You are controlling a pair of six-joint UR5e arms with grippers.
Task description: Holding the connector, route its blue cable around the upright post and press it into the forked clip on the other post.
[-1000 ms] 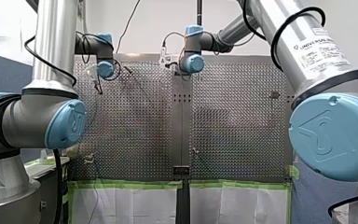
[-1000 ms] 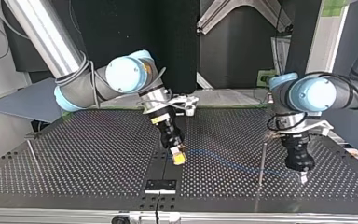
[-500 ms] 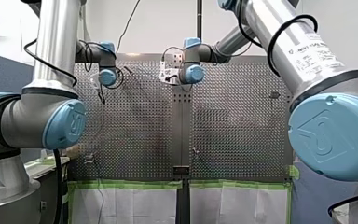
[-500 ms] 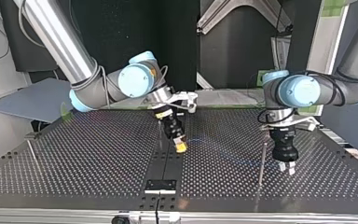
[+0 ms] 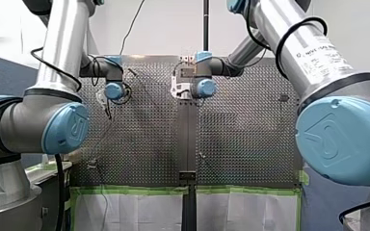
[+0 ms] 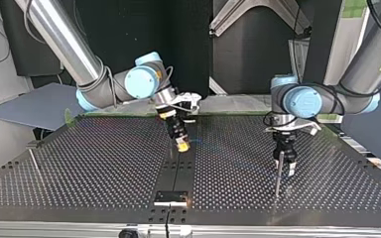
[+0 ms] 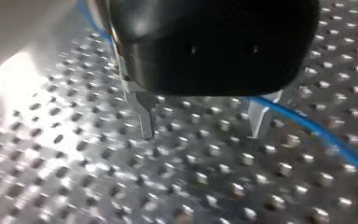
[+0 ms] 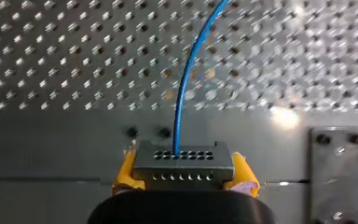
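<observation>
1. My right gripper (image 6: 181, 145) is clamped on the connector (image 8: 184, 164), which sits square between its yellow pads (image 8: 127, 170) low over the middle of the bench (image 6: 89, 163). The blue cable (image 8: 186, 79) leaves the connector's face and runs ahead over the perforations. A hard pull along the cable could twist the connector in the pads or drag it out.
2. My left gripper (image 7: 202, 134) has its metal fingers (image 7: 142, 109) spread with nothing pinched. The cable passes close by one finger and then hides behind the gripper body, so I cannot tell whether it lies between the fingers. Closing off-centre would likely miss it or nip it against the bench.
3. In the top view, my left gripper hangs just beside the upright post (image 6: 278, 181). A small sideways error could strike or bend that thin rod.
4. The cable lies low, so it may slide off the post instead of wrapping around it.
5. A second rod (image 6: 34, 163) stands well apart at the top view's left. Its fork is too small to make out, so the cable could be pressed in misaligned.
</observation>
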